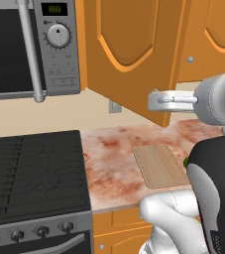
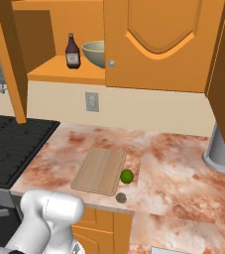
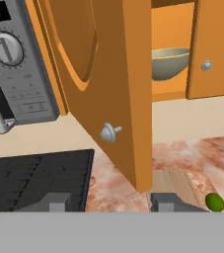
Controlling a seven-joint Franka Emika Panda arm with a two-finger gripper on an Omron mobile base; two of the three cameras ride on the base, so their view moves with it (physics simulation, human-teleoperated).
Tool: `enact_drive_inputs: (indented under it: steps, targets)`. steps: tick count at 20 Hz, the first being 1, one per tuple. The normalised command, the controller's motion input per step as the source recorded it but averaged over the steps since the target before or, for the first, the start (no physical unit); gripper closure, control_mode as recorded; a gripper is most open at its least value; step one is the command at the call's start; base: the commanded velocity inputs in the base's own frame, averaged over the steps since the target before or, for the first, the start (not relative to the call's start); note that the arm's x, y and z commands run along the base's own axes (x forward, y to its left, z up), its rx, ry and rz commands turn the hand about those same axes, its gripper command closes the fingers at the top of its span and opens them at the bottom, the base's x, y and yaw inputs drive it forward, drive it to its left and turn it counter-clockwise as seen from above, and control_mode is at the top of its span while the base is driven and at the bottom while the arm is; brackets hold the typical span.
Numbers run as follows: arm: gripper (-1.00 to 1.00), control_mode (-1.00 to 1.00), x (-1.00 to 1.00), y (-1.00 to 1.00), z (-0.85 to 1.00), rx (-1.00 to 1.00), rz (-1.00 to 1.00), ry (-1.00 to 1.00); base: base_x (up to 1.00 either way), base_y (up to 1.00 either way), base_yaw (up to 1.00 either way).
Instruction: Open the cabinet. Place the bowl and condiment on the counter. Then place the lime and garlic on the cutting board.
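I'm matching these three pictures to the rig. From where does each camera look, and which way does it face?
Left base view: behind the arm's left, facing the stove and open cabinet door; forearm at right.
Right base view: behind its right, facing the cutting board; arm base lower left.
Hand view: behind the gripper, facing that door.
Shared: the lime.

- My cabinet (image 2: 153, 44) is orange wood, with a silver knob (image 3: 110, 133).
- My bowl (image 2: 95, 53) is glossy olive-beige.
- My condiment (image 2: 73, 52) bottle is dark brown with a pale label.
- My counter (image 2: 178, 163) is marbled reddish-brown and cream.
- My cutting board (image 2: 100, 170) is light tan with fine grain lines.
- My lime (image 2: 127, 176) is bright green; my garlic (image 2: 121, 198) is dull grey-brown.
- My stove (image 1: 32, 168) is black, my microwave (image 1: 59, 44) grey.
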Motion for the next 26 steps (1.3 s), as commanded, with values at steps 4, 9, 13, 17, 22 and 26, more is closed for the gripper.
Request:
enact_drive_inputs:
  steps: [4,9,13,17,22,26]
  targets:
    - [-1.00,-1.00,-0.88,-0.52,0.30,0.03,-0.02,0.00,0.00,0.00,0.00]
    - [-1.00,-1.00,-0.07,-0.84,0.01,0.05,0.00,-0.12,0.00,0.00,0.00]
    - [-1.00,-1.00,0.04,-0.74,-0.07,0.14,0.08,-0.21,0.00,0.00,0.00]
    - [-1.00,-1.00,0.00,-0.49,-0.21,0.16,0.14,-0.21,0.00,0.00,0.00]
    - [-1.00,-1.00,0.02,-0.06,-0.45,0.27,0.16,-0.06,0.00,0.00,0.00]
    - [-1.00,-1.00,0.10,0.01,-0.09,0.23,0.09,0.13,0.00,0.00,0.00]
